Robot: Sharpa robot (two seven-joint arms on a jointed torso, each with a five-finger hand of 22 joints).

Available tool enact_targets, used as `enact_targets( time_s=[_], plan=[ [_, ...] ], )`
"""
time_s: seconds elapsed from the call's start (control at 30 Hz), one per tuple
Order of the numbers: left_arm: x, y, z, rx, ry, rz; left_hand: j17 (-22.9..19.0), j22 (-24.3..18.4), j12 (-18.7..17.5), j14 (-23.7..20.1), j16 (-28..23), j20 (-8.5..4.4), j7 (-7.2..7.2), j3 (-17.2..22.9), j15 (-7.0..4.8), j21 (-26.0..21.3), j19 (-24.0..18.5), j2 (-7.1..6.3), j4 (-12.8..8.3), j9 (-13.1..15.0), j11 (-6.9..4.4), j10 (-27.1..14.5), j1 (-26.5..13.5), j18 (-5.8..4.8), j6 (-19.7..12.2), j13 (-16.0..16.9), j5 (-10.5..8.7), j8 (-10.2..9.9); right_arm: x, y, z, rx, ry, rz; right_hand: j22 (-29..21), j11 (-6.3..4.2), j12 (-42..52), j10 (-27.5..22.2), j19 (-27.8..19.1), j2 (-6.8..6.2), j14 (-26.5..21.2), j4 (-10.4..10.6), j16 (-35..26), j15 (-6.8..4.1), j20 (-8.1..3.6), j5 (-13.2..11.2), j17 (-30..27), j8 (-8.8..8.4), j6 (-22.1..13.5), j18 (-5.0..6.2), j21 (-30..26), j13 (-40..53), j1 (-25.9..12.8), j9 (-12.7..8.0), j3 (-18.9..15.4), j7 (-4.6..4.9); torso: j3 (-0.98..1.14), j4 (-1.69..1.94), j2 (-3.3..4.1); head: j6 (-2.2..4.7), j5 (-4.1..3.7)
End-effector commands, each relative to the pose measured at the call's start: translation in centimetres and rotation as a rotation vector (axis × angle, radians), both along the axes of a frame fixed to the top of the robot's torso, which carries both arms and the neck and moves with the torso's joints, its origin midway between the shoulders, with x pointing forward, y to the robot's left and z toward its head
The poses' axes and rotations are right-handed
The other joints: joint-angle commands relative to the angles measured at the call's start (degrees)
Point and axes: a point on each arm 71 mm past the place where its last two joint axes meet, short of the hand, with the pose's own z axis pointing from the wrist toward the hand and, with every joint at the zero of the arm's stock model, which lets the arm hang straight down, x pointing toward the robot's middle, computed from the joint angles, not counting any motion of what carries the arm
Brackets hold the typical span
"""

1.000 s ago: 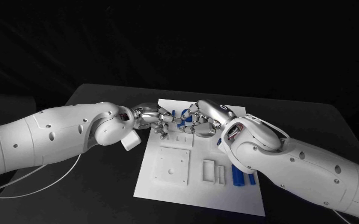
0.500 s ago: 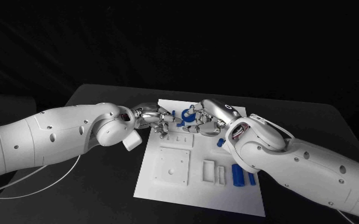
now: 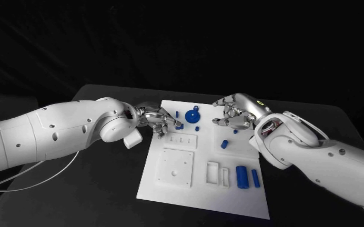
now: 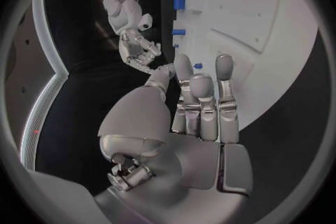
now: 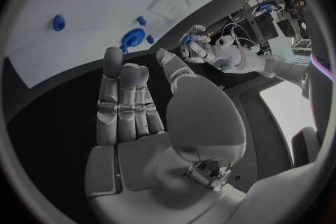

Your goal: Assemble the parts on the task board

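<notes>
The white task board (image 3: pixel 190 198) lies in the middle of the table. A blue disc (image 3: pixel 192 115) stands on its far end, with small blue pegs (image 3: pixel 224 144) around it and two blue cylinders (image 3: pixel 243 176) near its right edge. My left hand (image 3: pixel 155 119) reaches over the board's far left edge, fingers curled nearly closed (image 4: pixel 199 106). Its fingertips touch a small blue piece (image 3: pixel 180 126); whether they pinch it is unclear. My right hand (image 3: pixel 239 111) hovers at the far right, apart from the disc, fingers apart and holding nothing (image 5: pixel 140 106).
Raised white blocks and recessed slots (image 3: pixel 176 168) cover the board's near half. The black table (image 3: pixel 99 185) extends on both sides of the board. Both white forearms lie low beside the board's left and right edges.
My right hand has let go at the disc and drawn back to the right, uncovering the blue disc. My left hand stays at the far left edge.
</notes>
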Motion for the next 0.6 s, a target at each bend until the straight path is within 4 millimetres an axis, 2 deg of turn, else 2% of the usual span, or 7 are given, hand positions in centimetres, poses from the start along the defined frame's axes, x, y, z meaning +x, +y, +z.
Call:
enact_targets(
  time_s=[0.03, 0.1, 0.13, 0.3, 0.5, 0.53, 0.6],
  plan=[
    [0.1, 0.1, -0.3, 0.191, 0.000, 0.011, 0.1, 1.0, 0.4, 0.5, -0.3, -0.25, -2.21, 4.3, -0.09, 0.2, 0.2, 0.33, -4.2, 17.6, -0.48, 2.8, -0.2, -0.17, 2.8, -0.1, 0.69, 0.1, 0.8, -1.4, 0.7, 0.110, 0.030, -0.047, 0.0, -0.12, 0.2, -0.4, 0.0, 0.05, -0.2, -0.3, 0.1, 0.03, 0.22, 0.7, -0.3, -0.24, 0.8, 0.56, -0.4, -0.6, -1.0, 0.0, 1.4, 0.00, 0.18, -0.11, -0.19, -0.18, 0.04],
    [0.1, -0.2, -0.3, 0.236, -0.010, 0.013, 0.1, 1.0, 0.6, 0.7, -0.5, -0.27, -2.33, 4.3, -0.11, 0.2, 0.3, 0.22, -4.2, 17.8, -0.50, 2.8, -0.4, -0.16, 3.2, -0.2, 1.23, 0.3, 1.5, -2.2, 1.4, 0.154, 0.037, -0.084, 0.0, -0.14, 0.1, -0.5, 0.0, 0.11, -0.2, -0.2, 0.1, 0.02, 0.21, 1.2, -0.4, -0.21, 1.3, 0.55, -0.5, -0.8, -1.3, 0.0, 1.6, -0.02, 0.22, -0.12, -0.21, -0.39, 0.16],
    [0.1, -0.3, -0.3, 0.255, -0.014, 0.015, 0.1, 1.0, 0.6, 0.8, -0.7, -0.30, -2.43, 4.3, -0.16, 0.2, 0.4, -0.06, -4.3, 18.1, -0.54, 2.8, -0.7, -0.13, 3.4, -0.3, 2.97, 0.5, 1.8, -2.6, 1.8, 0.176, 0.038, -0.099, 0.0, -0.17, 0.1, -0.5, 0.0, 0.03, -0.2, -0.3, 0.1, -0.01, 0.20, 1.4, -0.4, -0.22, 2.0, 0.54, -0.5, -1.0, -1.5, 0.0, 1.7, -0.05, 0.29, -0.15, -0.31, -0.55, 0.19],
    [0.2, -1.6, -0.4, 0.353, -0.047, 0.027, 0.7, 1.0, 1.5, 1.7, -1.5, -0.39, -2.65, 5.4, -0.29, 0.3, 0.9, -0.35, -5.1, 19.7, -0.75, 2.8, -2.0, -0.02, 3.8, -0.4, 4.67, 0.7, 4.3, -4.5, 4.8, 0.324, 0.023, -0.171, -2.5, -0.27, -4.4, -0.2, -1.0, 0.34, -0.9, -0.9, -3.0, 0.03, 0.27, 3.3, -4.0, -0.10, 4.8, 0.05, -2.8, -7.0, -2.6, 0.1, 2.2, -0.24, 0.56, -0.20, -0.70, -1.13, -0.10],
    [0.1, -3.2, -0.3, 0.417, -0.102, 0.049, 1.8, 1.0, 1.9, 2.4, -2.2, -0.51, -2.95, 6.2, -0.42, 0.3, 1.3, -0.36, -6.0, 21.2, -0.99, 2.8, -3.5, 0.00, 4.5, 0.6, 5.50, 0.7, 6.0, -5.5, 6.9, 0.481, -0.024, -0.191, -8.5, 0.15, -9.1, 0.4, -3.3, 1.67, -2.5, -1.6, -6.3, 0.53, 0.68, 5.8, -9.1, -0.07, 5.1, -0.51, -3.1, -15.7, -2.9, 0.1, -0.8, -0.14, 0.55, -0.26, -0.94, -1.47, -0.32],
    [0.1, -3.4, -0.3, 0.424, -0.111, 0.051, 1.9, 1.0, 2.0, 2.5, -2.1, -0.50, -3.02, 6.2, -0.43, 0.4, 1.4, -0.40, -6.0, 21.3, -1.03, 2.8, -3.6, 0.00, 4.6, 0.7, 5.56, 0.8, 6.2, -5.5, 7.2, 0.503, -0.033, -0.194, -12.9, 0.19, -10.1, 1.5, -3.0, 2.69, -1.3, -2.8, -7.9, 0.46, 0.75, 5.8, -11.7, 0.17, 5.6, -0.45, -2.7, -19.9, -2.9, 0.2, -3.0, -0.15, 0.57, -0.25, -0.95, -1.45, -0.32],
    [0.0, -3.8, -0.3, 0.435, -0.123, 0.056, 2.1, 1.0, 2.3, 2.7, -2.1, -0.53, -3.10, 6.2, -0.46, 0.5, 1.5, -0.47, -6.1, 21.7, -1.11, 2.8, -3.7, 0.02, 4.8, 0.9, 6.00, 0.8, 6.5, -5.6, 7.5, 0.534, -0.043, -0.200, -14.7, 0.22, -9.4, 0.5, -3.3, 2.92, -2.1, -3.1, -8.1, 0.62, 0.75, 6.7, -12.0, -0.12, 5.3, -0.68, -2.9, -20.7, -3.1, 0.1, -3.3, -0.13, 0.58, -0.16, -0.90, -1.65, -0.30]
  ],
)
